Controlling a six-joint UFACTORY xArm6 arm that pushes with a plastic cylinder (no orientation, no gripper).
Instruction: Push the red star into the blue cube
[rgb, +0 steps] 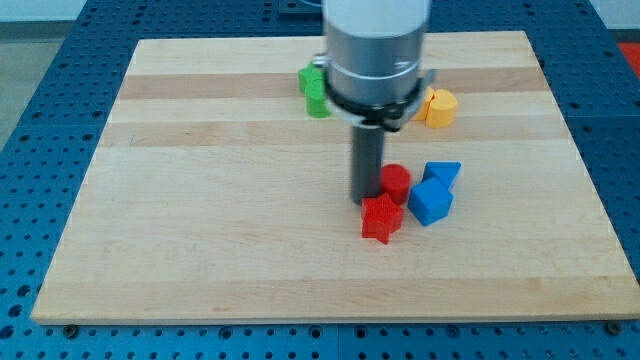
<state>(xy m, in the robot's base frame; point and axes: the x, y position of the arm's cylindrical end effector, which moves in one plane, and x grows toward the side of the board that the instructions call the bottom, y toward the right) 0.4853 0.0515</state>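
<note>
Red star (381, 218) sits nearly touching blue cube (430, 201), my tip (366, 200) behind its upper-left to push; no jaws visible.

two red blocks (381, 218), two blue blocks (431, 201), two green blocks (314, 92), two yellow blocks (438, 107)

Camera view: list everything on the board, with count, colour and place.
red star: 1, red, centre-right, just below my tip
red block: 1, red, rounded, right of the rod
blue cube: 1, blue, right of the star
blue block: 1, blue, above the cube
green blocks: 2, green, top centre, partly hidden
yellow blocks: 2, yellow, top right
wooden board: 1, light wood
my tip: 1, dark rod end, at the star's upper left
</note>
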